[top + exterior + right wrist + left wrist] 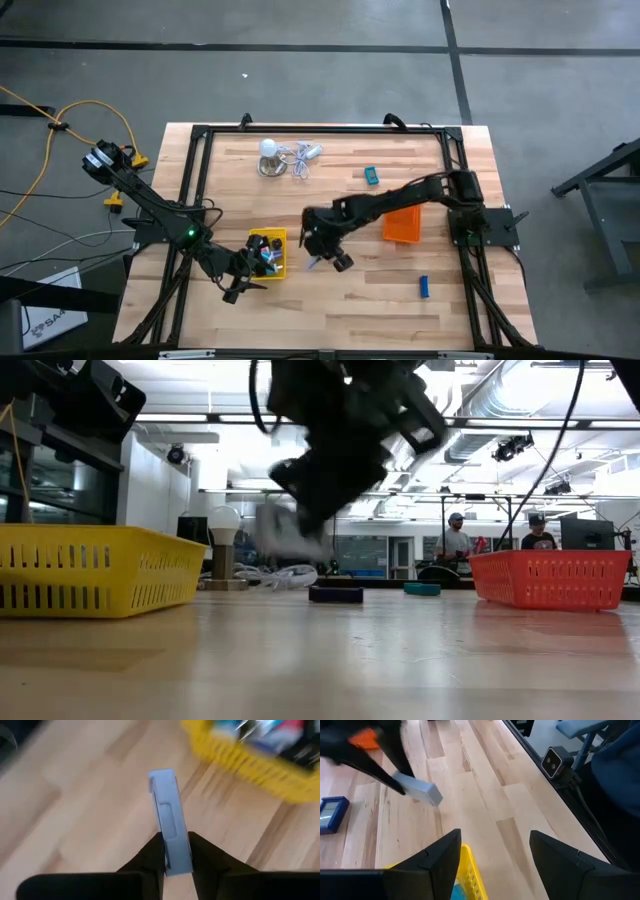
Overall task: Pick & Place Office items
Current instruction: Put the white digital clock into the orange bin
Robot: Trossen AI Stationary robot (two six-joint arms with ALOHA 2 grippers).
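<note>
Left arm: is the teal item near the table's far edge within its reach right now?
Probably not. The left tool sits open beside the yellow tray, while the teal item lies far across, nearer the right arm.

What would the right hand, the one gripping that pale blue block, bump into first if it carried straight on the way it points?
Probably the tabletop. The right hand, shut on the pale blue block, points mostly down at the bare wood beside the yellow tray. Depth is unclear.

yellow tray [279, 268], orange tray [403, 226], white dome-shaped object [268, 150]
</note>
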